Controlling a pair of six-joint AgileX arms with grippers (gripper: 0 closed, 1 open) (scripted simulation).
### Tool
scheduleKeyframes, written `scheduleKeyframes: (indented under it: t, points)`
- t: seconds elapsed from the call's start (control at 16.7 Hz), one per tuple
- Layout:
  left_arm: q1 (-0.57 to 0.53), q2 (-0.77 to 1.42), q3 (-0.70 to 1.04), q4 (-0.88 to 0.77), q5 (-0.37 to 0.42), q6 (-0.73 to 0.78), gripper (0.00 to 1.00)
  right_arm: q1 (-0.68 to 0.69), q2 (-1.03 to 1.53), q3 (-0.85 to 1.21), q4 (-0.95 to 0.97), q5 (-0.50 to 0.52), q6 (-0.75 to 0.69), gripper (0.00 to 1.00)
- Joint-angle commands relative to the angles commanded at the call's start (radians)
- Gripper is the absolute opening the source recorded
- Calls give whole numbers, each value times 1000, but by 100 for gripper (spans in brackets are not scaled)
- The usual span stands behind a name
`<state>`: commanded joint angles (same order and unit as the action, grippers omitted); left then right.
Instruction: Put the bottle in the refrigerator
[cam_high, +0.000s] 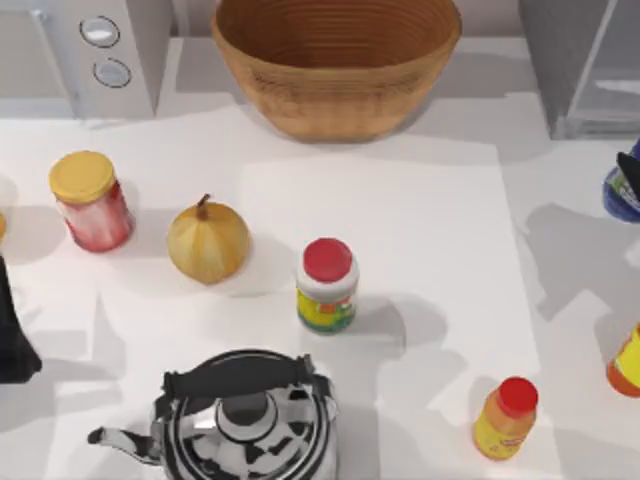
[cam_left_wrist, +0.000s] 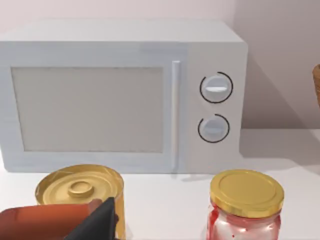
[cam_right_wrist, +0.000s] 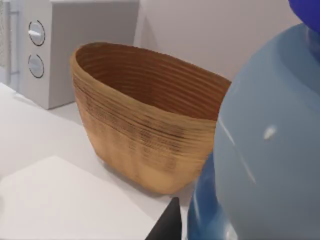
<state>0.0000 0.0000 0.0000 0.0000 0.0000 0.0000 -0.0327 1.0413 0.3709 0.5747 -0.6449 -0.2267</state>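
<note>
One white table (cam_high: 420, 200) meets a pale wall (cam_left_wrist: 280, 50).

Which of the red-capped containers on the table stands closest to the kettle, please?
The squat jar with the yellow-green label, just above and right of the kettle in the top view. The small orange bottle stands farther off to the right.

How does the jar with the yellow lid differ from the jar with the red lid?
The yellow-lidded jar has clear glass with red contents and no label, while the red-lidded jar carries a yellow-green label under a white shoulder. The yellow-lidded jar stands near the table's left side, by the onion; the red-lidded jar stands near the middle, above the kettle in the top view. Both stand upright, closed, with no tool touching them.
</note>
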Motion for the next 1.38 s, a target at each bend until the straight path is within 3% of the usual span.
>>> scheduleKeyframes:
  t: [0.42,0.72,0.9,1.38]
  points:
    - [0,0,0,0,0,0,100,19,-736,-188,-320,391,133,1]
    - [0,0,0,0,0,0,100,30,-1006,-341,-541,611,212,1]
    - [0,0,0,0,0,0,100,33,-1041,-371,-575,645,227,1]
    - [0,0,0,0,0,0,100,11,-934,-303,-506,617,223,1]
